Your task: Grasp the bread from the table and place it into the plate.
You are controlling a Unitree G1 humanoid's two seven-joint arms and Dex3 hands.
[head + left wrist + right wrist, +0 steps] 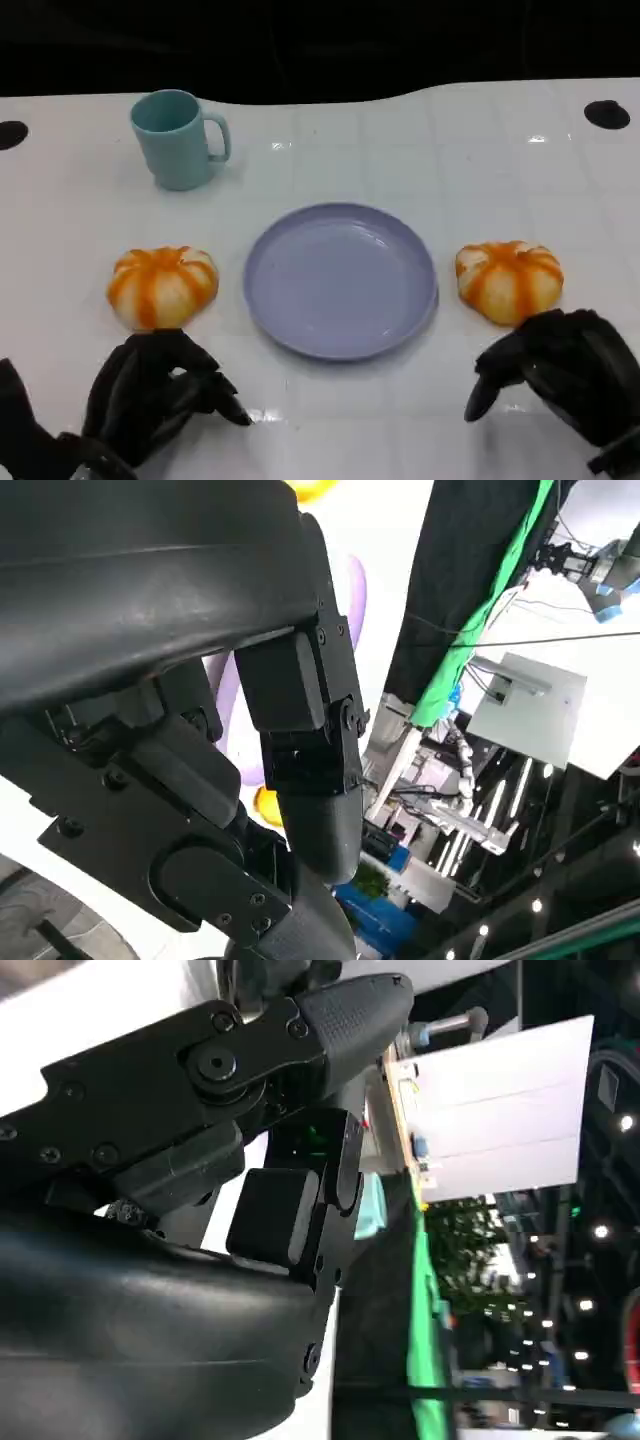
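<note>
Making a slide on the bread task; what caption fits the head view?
Two breads flank an empty plate; both hands hover near, holding nothing.

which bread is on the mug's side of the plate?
The bread by the left hand; the mug stands behind it. The other bread lies across the plate, by the right hand.
</note>
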